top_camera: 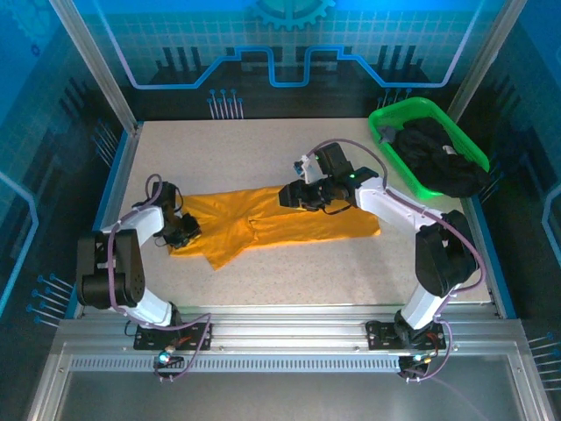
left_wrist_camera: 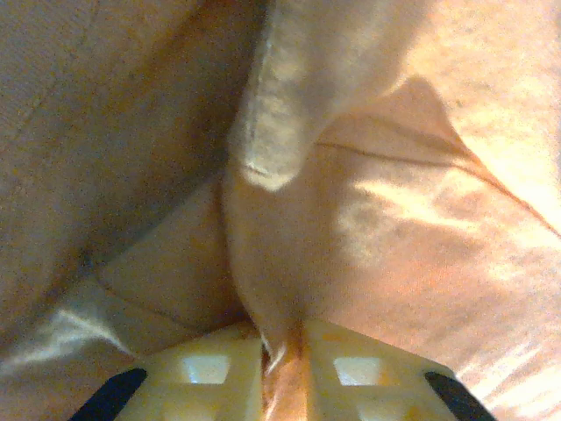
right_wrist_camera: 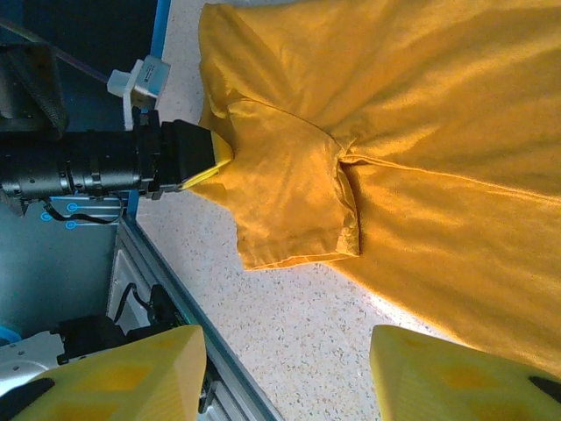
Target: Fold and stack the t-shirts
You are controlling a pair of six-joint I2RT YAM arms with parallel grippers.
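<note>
Bench: pale speckled surface, with bare patches on the near and far sides of the cloth.
Left claw: low at the left edge of the cloth. In the left wrist view its two yellow fingers are closing on a fold of orange fabric. It also shows in the right wrist view, closing on the cloth just beside the sleeve.
T-shirt: plain orange-yellow and wrinkled, lying lengthwise left to right across the middle of the bench between the two arms. Its cloth spreads across the left wrist view and lies flat in the right wrist view.
Sleeve: short, lying flat on the bench and sticking out toward the near edge.
Right claw: over the middle of the t-shirt, fingers partly open around nothing.
Basket: green, in the far right corner, well apart from the t-shirt.
Dark cloth: crumpled inside the basket.
</note>
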